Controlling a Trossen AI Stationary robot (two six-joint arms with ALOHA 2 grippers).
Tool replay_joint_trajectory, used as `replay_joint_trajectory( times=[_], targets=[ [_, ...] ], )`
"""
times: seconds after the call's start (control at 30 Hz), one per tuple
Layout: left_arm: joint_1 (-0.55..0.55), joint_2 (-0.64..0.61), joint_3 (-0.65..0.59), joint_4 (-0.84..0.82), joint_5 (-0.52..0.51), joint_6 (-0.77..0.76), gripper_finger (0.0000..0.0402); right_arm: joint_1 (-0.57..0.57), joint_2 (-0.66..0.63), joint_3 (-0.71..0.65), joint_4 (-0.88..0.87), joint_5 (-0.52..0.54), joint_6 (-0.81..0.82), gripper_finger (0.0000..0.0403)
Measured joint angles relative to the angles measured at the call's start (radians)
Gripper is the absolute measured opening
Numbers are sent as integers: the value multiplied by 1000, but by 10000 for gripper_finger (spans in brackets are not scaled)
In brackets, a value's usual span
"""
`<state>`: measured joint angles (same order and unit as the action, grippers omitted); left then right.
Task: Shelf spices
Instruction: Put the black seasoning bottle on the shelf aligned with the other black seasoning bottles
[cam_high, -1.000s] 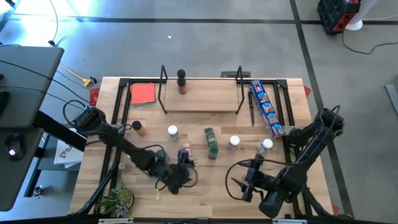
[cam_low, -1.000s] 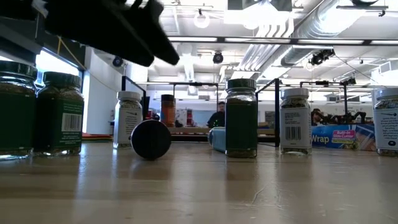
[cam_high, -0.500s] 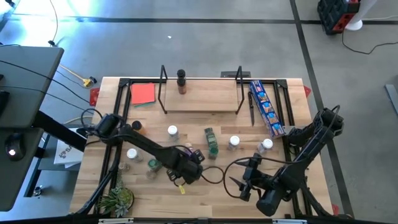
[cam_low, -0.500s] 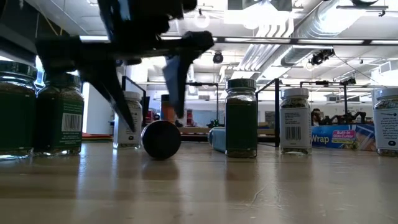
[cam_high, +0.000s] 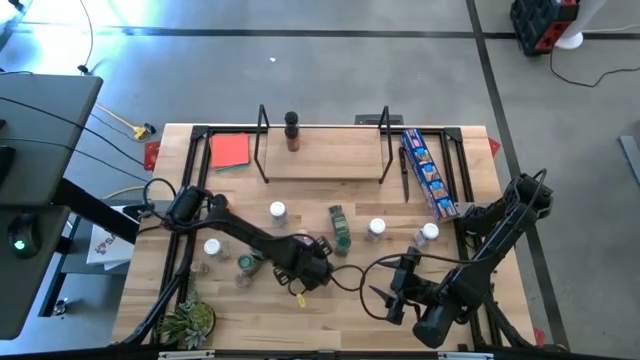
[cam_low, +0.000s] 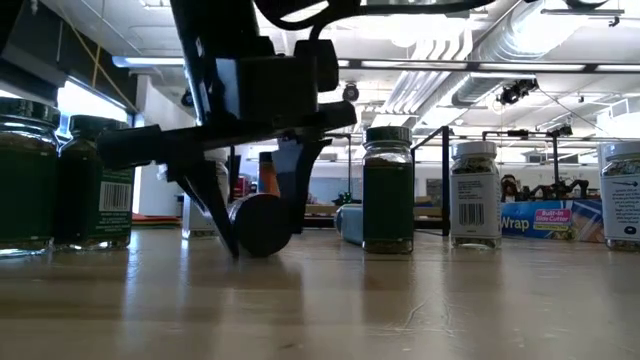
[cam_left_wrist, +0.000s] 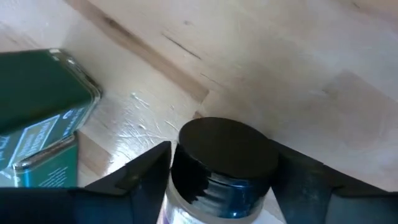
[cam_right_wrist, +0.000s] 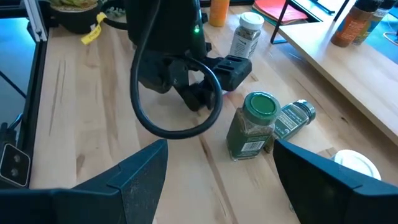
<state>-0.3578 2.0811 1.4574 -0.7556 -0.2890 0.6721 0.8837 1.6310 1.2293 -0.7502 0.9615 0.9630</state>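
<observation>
Light-wood shelf holds two black-capped spice jars; remaining spices are on the tabletop. Left tool straddles a lying black-lidded jar, jaws not yet closed. Right tool waits open, empty.

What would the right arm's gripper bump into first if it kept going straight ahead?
Probably the green-lidded jar standing just ahead of the right gripper, with a tipped green jar beside it. The left gripper sits off to one side; depth is hard to judge.

Black-lidded jar, green tin, red square, blue packet
</observation>
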Motion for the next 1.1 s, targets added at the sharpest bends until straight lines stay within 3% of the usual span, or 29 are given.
replay_joint_trajectory(
  times=[0.1,0.33,0.57,0.63,0.8,0.93,1.1],
  targets=[
    [7,0,0,15,-3,-61,197,0,0,0,0,0,0,287],
    [12,-29,-2,54,-24,-298,197,0,0,0,0,0,0,287],
    [2,-239,-43,131,-149,-548,197,0,0,0,0,0,-2,287],
    [3,-327,-119,281,-166,-613,197,0,0,0,0,0,-2,287],
    [-15,-480,-439,850,-135,-754,197,10,0,0,-1,4,-3,287],
    [-40,-479,-676,1257,-157,-852,197,22,0,0,-2,34,-3,287],
    [-76,-366,-836,1665,-231,-906,197,22,0,0,-2,46,-3,287]
  ],
)
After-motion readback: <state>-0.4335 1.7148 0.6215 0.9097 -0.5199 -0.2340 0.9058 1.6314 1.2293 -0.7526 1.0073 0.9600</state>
